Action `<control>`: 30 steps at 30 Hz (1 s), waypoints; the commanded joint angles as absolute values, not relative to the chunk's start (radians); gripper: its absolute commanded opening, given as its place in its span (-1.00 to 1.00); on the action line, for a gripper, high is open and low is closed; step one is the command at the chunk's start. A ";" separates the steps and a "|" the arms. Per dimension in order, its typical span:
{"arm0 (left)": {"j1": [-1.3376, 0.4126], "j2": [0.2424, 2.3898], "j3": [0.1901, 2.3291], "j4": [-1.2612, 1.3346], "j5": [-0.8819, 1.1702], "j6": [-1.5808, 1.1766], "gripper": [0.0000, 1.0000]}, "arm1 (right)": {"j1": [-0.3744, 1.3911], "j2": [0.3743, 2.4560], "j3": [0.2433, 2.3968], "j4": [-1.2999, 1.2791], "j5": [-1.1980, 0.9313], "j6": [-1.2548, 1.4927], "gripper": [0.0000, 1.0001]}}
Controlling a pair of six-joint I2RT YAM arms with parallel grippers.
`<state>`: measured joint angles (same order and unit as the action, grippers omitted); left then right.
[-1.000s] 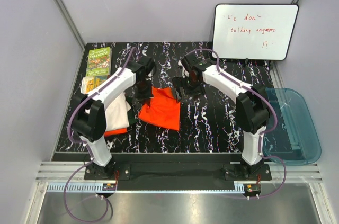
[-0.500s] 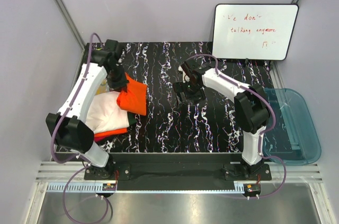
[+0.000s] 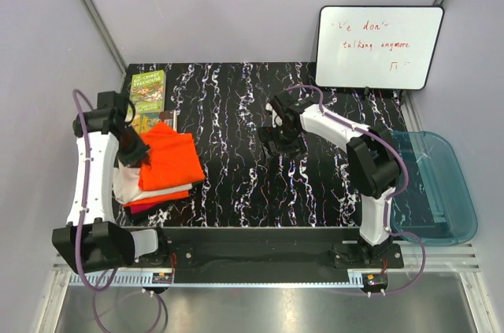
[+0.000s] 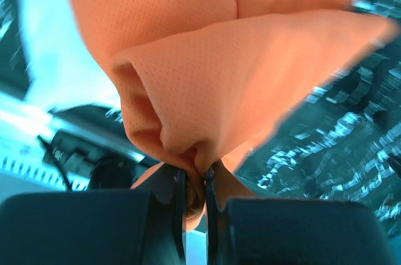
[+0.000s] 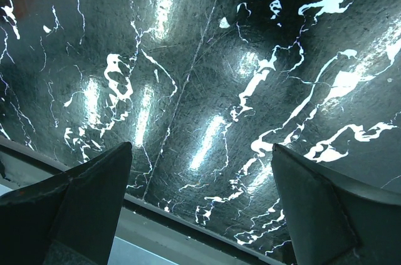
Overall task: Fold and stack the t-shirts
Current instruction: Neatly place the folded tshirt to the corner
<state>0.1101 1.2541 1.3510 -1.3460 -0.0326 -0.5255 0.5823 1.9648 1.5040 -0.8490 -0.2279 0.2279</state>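
Observation:
The folded bright orange t-shirt [image 3: 168, 161] hangs in the air above the stack at the table's left, over a white shirt [image 3: 124, 186] and a red-orange one [image 3: 157, 201]; the dark green one is hidden. My left gripper [image 3: 134, 152] is shut on the orange shirt's left edge; in the left wrist view the orange cloth [image 4: 238, 83] is pinched between the jaws of the left gripper [image 4: 195, 183]. My right gripper [image 3: 277, 140] is open and empty over bare table at the middle, also in the right wrist view [image 5: 200, 171].
A small green book [image 3: 146, 90] lies at the back left, just behind the stack. A whiteboard [image 3: 378, 46] leans at the back right. A translucent blue tub [image 3: 441, 183] sits beyond the table's right edge. The black marbled tabletop [image 3: 236, 183] spans the middle.
My left arm has swung the orange shirt left and toward the near side, above the stack, covering most of the white shirt. The right gripper has barely moved.

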 commanded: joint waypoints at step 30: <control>0.437 1.468 1.223 -1.137 -0.055 -0.388 -1.00 | 0.580 1.993 1.506 -0.836 -0.291 0.229 0.99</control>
